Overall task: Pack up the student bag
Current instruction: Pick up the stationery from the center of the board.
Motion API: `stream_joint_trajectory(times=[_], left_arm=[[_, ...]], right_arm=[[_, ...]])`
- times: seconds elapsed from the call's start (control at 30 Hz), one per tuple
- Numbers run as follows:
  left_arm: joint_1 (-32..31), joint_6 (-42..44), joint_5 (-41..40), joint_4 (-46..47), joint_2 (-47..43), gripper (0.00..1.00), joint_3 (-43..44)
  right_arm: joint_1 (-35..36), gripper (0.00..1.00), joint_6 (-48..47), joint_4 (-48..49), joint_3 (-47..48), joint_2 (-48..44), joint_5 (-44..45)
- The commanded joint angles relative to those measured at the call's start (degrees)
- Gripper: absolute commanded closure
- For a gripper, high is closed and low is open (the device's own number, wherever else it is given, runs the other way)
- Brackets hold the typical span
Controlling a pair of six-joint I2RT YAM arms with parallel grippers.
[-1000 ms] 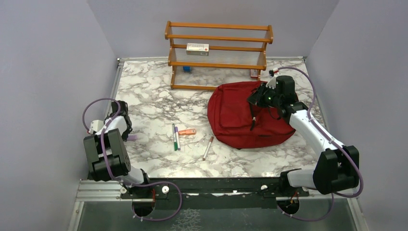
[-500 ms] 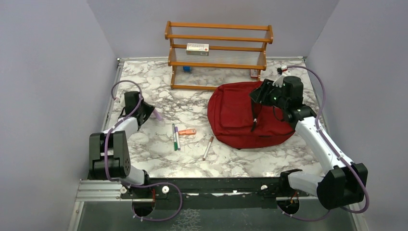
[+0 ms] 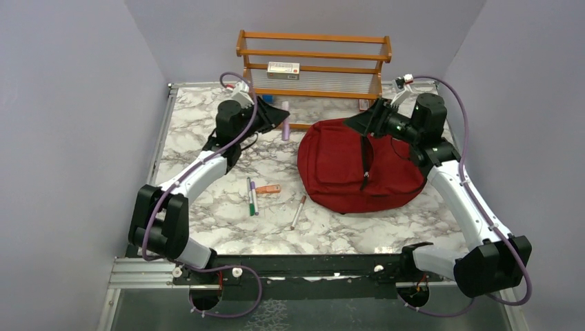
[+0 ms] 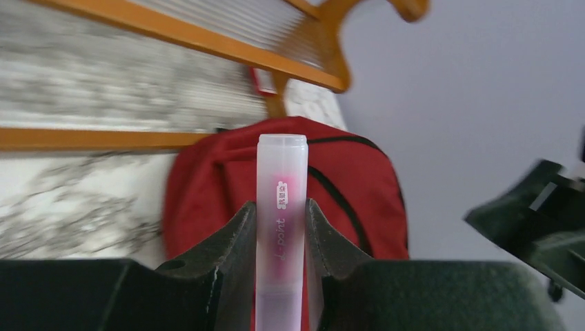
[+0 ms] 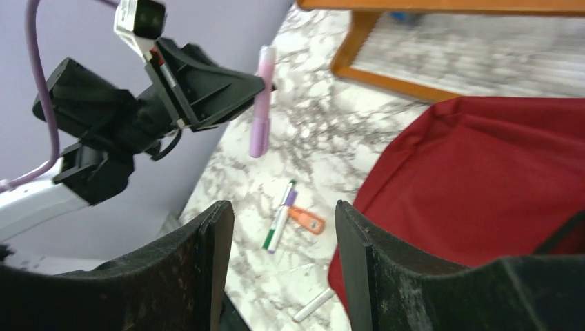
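Observation:
The student bag [image 3: 345, 172] is dark red and lies flat on the right of the marble table, with a black zipper line down its middle. It also shows in the left wrist view [image 4: 207, 179] and the right wrist view [image 5: 497, 179]. My left gripper [image 3: 279, 116] [image 4: 281, 205] is shut on a pink translucent marker [image 3: 285, 128] [image 4: 281, 186] and holds it in the air just left of the bag's far edge. My right gripper [image 3: 363, 124] [image 5: 283, 207] is open in the air high above the bag. Its jaws are wide apart, with red fabric below them.
A wooden shelf [image 3: 314, 69] stands at the back with a small box [image 3: 283, 69] on it. On the table left of the bag lie a green and a purple marker [image 3: 252, 196], an orange item [image 3: 269, 189] and a white pen [image 3: 298, 212].
My left arm has swung from the near left to the far middle, carrying the pink marker toward the bag. My right gripper has moved back and up above the bag.

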Motion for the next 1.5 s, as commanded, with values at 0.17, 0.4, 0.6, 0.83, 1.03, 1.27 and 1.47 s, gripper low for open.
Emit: stream_joint_trajectory(times=[0.17, 0.4, 0.6, 0.83, 1.03, 1.27, 1.47], left_arm=[[-11.9, -1.7, 2.4, 11.0, 3.6, 1.0, 8.0], [-15.2, -2.9, 2.1, 12.6, 6.9, 1.0, 11.5], [-17.0, -3.0, 1.4, 13.1, 9.1, 1.0, 13.5], [-18.9, -3.8, -3.2, 13.0, 9.4, 1.0, 13.2], [-20.1, -3.7, -6.6, 12.9, 9.5, 1.0, 12.5], [-21.0, -3.2, -7.8, 12.5, 10.1, 1.0, 12.3], [-21.3, -3.0, -7.6, 12.3, 10.6, 1.0, 12.5]], right_arm=[[0.4, 0.4, 7.2, 12.9, -3.2, 3.7, -13.6], [1.2, 0.39, 10.7, 21.3, -7.7, 4.0, -16.4], [1.5, 0.37, 10.1, 20.8, -7.3, 5.2, -16.0], [1.8, 0.34, 8.6, 18.1, -6.0, 7.9, -10.9], [2.3, 0.36, 9.2, 20.2, -5.6, 9.8, -10.0], [2.7, 0.52, 9.9, 22.2, -5.8, 10.7, -9.9], [2.8, 0.58, 10.3, 22.6, -5.9, 11.1, -10.1]])
